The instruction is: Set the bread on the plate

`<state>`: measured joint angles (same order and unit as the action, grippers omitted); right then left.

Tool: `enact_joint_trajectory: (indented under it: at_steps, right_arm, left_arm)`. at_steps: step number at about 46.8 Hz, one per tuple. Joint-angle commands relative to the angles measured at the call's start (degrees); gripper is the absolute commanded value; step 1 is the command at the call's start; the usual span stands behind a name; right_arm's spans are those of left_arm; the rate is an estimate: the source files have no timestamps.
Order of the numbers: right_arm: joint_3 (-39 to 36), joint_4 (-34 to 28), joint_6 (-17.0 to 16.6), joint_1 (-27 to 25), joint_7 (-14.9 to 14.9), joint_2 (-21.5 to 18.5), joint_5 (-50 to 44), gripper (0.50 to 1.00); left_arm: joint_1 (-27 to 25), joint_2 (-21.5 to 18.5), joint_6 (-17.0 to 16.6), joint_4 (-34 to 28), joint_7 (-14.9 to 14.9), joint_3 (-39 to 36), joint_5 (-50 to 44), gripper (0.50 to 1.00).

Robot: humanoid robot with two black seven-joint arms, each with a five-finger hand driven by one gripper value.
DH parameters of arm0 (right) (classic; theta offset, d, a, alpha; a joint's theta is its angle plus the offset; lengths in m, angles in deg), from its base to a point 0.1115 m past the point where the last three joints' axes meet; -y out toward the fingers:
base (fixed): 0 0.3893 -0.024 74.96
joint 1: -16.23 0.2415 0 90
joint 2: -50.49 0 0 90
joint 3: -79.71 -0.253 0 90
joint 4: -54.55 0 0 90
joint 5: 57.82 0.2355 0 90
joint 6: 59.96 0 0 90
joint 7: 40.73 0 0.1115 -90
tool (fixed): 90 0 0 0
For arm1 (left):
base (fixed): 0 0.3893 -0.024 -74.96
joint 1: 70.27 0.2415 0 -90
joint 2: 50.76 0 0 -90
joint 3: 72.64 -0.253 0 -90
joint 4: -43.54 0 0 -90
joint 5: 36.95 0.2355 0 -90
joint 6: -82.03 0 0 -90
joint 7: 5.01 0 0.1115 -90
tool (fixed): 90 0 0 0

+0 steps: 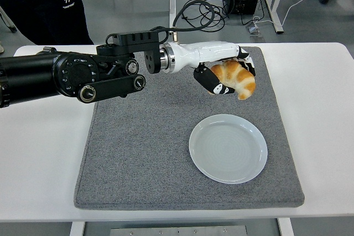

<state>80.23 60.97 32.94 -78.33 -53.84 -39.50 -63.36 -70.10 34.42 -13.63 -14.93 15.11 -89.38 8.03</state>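
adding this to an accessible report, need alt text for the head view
The robot's left hand holds a croissant in the air above a grey mat, up and slightly right of an empty pale plate. A person stands behind the white table.

One high head view looks forward and down over the white table [323,98], near edge at bottom.

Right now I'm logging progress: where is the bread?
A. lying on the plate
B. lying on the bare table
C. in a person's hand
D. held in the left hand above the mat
D: the left hand grips the bread over the mat; the plate is empty.
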Motion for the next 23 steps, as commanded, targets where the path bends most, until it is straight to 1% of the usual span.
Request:
enact_joint_trajectory:
  at_steps: [1,10,16,23]
  right_arm:
    - [0.0,0.0,0.0,-0.01,0.02,0.0,0.0,1.0]
    - [0.0,0.0,0.0,-0.01,-0.07,0.0,0.0,1.0]
    - [0.01,0.0,0.0,-0.01,0.02,0.0,0.0,1.0]
    - [0.0,0.0,0.0,-0.01,0.02,0.0,0.0,1.0]
  left_arm:
    - [0.44,1.83,-0.05,0.02,-0.08,-0.05,-0.06,0.5]
    - [2.37,4.82,-0.4,0.2,-0.08,-0.75,0.02,0.5]
    - [3.69,4.82,-0.75,0.29,-0.17,-0.75,0.55,0.5]
    - [5.19,4.82,-2.68,0.37,-0.08,-1.98,1.52,0.5]
